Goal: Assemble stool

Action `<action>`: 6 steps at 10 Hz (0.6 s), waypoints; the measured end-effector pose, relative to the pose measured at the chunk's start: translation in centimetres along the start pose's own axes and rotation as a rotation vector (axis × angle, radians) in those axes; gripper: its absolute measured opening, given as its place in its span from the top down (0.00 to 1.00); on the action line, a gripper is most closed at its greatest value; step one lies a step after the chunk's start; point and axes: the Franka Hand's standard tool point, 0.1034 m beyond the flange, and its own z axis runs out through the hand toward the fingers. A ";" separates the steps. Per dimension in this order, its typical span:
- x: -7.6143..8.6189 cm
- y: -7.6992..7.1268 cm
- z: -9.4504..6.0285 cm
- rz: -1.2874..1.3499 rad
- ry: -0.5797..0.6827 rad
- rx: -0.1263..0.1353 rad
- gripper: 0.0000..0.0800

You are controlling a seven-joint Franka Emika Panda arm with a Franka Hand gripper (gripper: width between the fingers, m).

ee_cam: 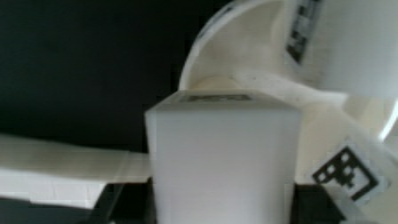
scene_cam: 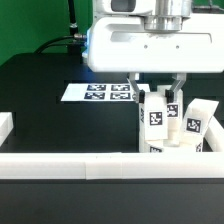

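Exterior view: The black desk (scene_cam: 40,85) is bounded by a white border rail (scene_cam: 70,165) along its near edge, and a short rail end (scene_cam: 5,125) shows at the exterior view's left. The desk surface toward the exterior view's left lies bare. The marker board (scene_cam: 105,93) lies flat near mid-desk. The arm reaches down from above with its wrist roughly vertical. The claw (scene_cam: 160,95) is pressed onto an upright white leg block (scene_cam: 155,115), its fingers on either side of the block's top. This block stands just behind the near rail. A second leg block (scene_cam: 196,122) stands just beside it, toward the exterior view's right, and both show square tags.

Wrist view: The gripped leg block (ee_cam: 217,155) fills the centre as a plain white upright face. Beside it is a curved white part (ee_cam: 249,55), and a tagged surface (ee_cam: 347,165) sits close by. Which part carries that tag cannot be told.
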 end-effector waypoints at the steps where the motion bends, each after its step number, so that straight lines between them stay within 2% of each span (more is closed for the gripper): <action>1: 0.0 -0.3 0.0 0.124 -0.001 0.009 0.58; 4: 0.1 -2.1 0.1 0.400 0.014 0.016 0.58; 6: 0.0 -2.2 0.1 0.516 0.010 0.027 0.58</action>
